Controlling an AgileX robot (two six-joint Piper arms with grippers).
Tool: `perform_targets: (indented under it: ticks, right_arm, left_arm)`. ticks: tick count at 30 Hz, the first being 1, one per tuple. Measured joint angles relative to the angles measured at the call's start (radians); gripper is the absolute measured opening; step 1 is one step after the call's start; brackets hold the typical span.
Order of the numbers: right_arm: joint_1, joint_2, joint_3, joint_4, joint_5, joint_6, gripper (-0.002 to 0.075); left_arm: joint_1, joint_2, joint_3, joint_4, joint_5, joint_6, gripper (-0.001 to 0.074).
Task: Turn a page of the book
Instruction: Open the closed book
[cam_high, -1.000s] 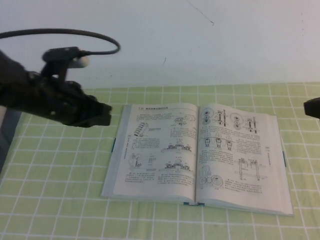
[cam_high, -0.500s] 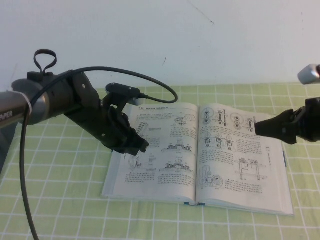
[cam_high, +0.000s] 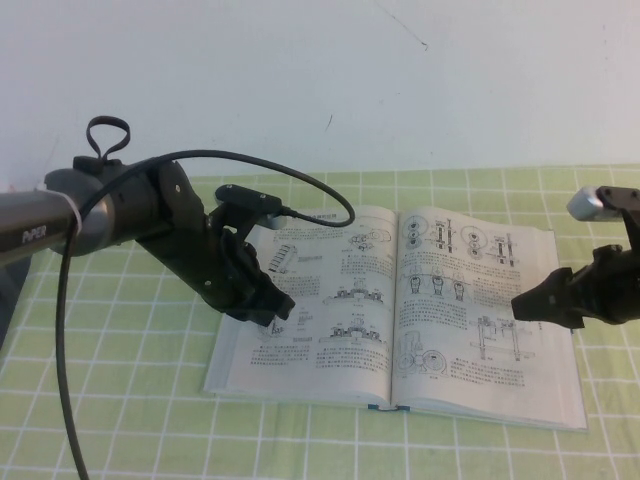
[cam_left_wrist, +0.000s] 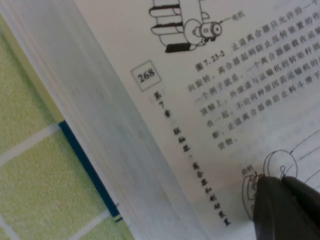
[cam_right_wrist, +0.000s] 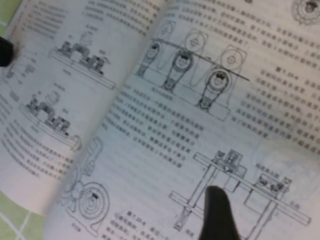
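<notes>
The book (cam_high: 395, 310) lies open and flat on the table, thin blue cover edges showing. The page (cam_high: 480, 300) with wheel-and-shaft drawings is its right-hand leaf, seen close in the right wrist view (cam_right_wrist: 225, 100). My right gripper (cam_high: 518, 305) hovers over the outer half of this page; a single dark finger (cam_right_wrist: 217, 215) shows above a shaft drawing, and no second finger is beside it. My left gripper (cam_high: 278, 312) is shut, its tip (cam_left_wrist: 272, 182) resting on the left-hand leaf by a round drawing, near page number 268 (cam_left_wrist: 146, 76).
A green checked cloth (cam_high: 120, 400) covers the table around the book. A white wall (cam_high: 400, 80) rises behind. The left arm's black cable (cam_high: 60, 330) loops down at the left. A dark grey edge (cam_high: 8, 290) shows at the far left.
Both arms came in from the sides over the book. The left gripper settled lower onto the left leaf. The right gripper dropped toward the right page and opened.
</notes>
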Motion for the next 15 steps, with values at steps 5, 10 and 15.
perform_targets:
  ticks: [5,10,15]
  right_arm:
    - [0.0,0.0,-0.001,-0.048,-0.03,0.057,0.043]
    - [0.0,0.009,-0.001,-0.052,-0.063,0.088,0.043]
    - [0.0,0.043,-0.002,-0.056,-0.068,0.096,0.043]
  left_arm:
    - [0.002,0.009,-0.008,0.0,0.003,0.0,-0.0004]
    - [0.002,0.011,-0.008,0.0,0.003,0.0,-0.0004]
    - [0.002,0.011,-0.008,0.0,0.003,0.0,-0.0004]
